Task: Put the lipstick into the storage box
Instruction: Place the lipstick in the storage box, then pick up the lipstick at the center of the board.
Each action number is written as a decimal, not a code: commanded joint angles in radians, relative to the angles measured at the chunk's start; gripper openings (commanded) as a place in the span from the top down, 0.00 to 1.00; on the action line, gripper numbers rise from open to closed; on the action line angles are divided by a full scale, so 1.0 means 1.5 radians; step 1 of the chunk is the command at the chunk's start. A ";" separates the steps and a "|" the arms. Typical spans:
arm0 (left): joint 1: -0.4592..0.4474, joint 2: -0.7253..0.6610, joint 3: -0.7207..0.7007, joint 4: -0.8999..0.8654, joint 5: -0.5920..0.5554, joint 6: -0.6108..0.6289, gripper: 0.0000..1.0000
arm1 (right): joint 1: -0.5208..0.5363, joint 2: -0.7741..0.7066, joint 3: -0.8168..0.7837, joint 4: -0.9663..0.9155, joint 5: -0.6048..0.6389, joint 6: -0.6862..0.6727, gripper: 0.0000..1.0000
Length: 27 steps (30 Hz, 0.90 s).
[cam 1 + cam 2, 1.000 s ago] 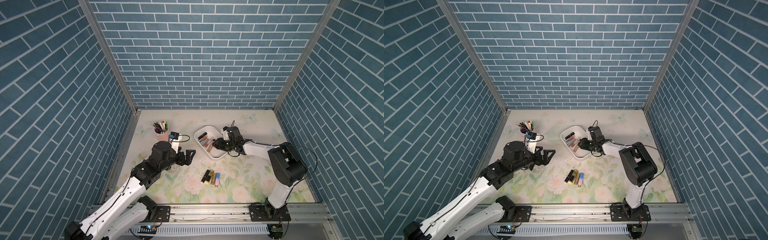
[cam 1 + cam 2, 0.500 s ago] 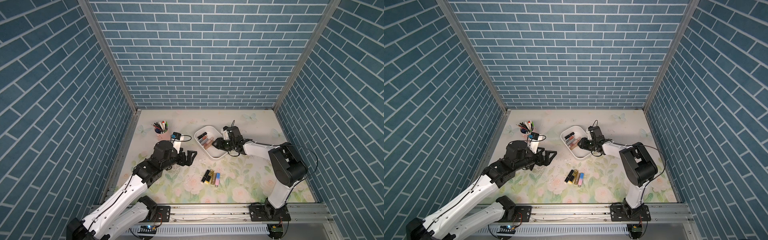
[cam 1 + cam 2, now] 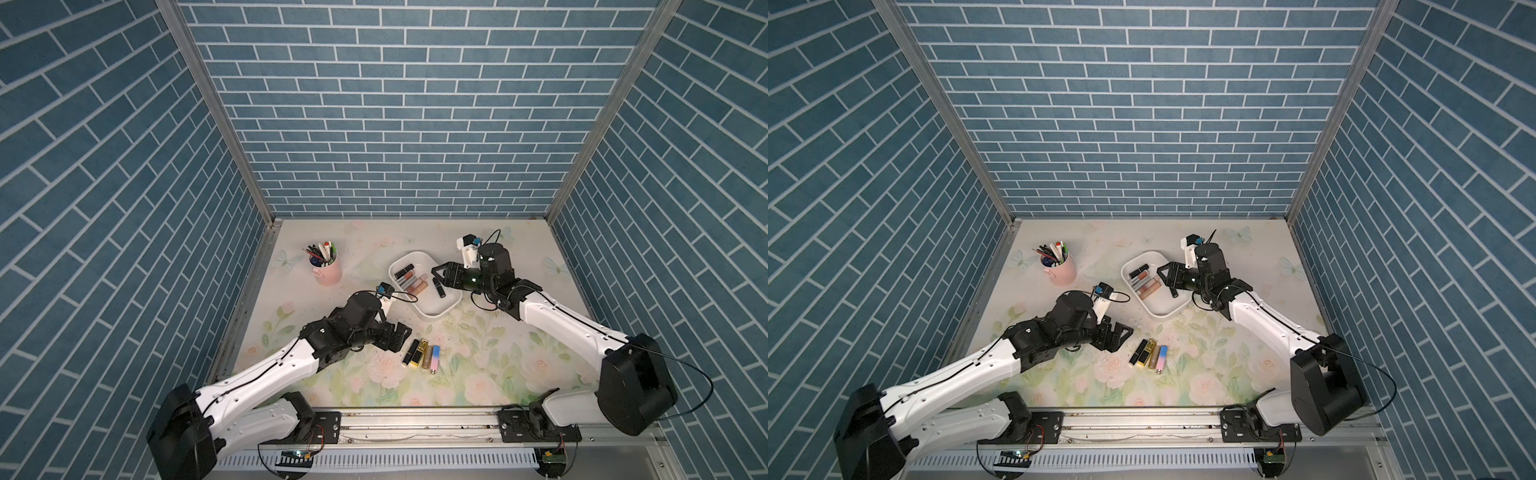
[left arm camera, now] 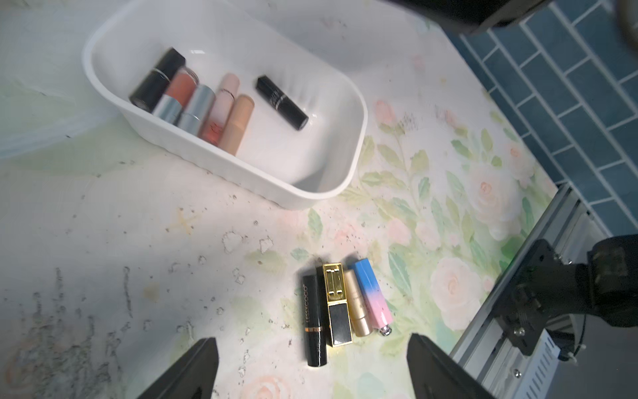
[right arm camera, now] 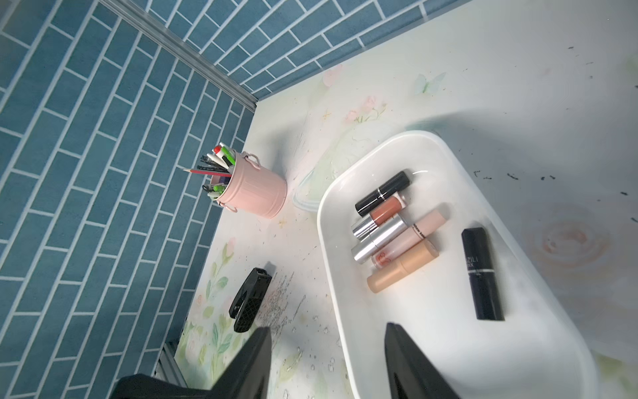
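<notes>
Right wrist: storage box (image 5: 414, 311) has 6 lipsticks (image 5: 400, 241), pink cup (image 5: 255, 193) holds pens (image 5: 217, 162) | 4 lipsticks (image 4: 340, 304) on bench (image 4: 138, 241) in left wrist view | left claw (image 4: 312, 338), right claw (image 5: 328, 326) released | bases cut off

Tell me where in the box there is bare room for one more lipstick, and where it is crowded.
Free: the box end nearest the four loose lipsticks, bordered by its rounded wall and the black lipstick. Crowded: the opposite end, where five lipsticks lie side by side; only a narrow gap separates them from the black one.
</notes>
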 commanded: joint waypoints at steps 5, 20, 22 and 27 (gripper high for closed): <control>-0.055 0.086 -0.025 -0.008 -0.046 -0.007 0.24 | 0.003 -0.109 -0.069 -0.075 0.006 -0.038 0.42; -0.098 0.200 -0.004 -0.017 -0.047 0.011 0.36 | 0.003 -0.143 -0.119 -0.061 0.005 -0.036 0.42; -0.098 0.212 0.000 -0.021 -0.050 0.016 0.37 | 0.003 -0.141 -0.120 -0.058 0.005 -0.036 0.42; -0.099 0.233 0.008 -0.026 -0.053 0.026 0.37 | 0.003 -0.139 -0.123 -0.054 0.006 -0.035 0.42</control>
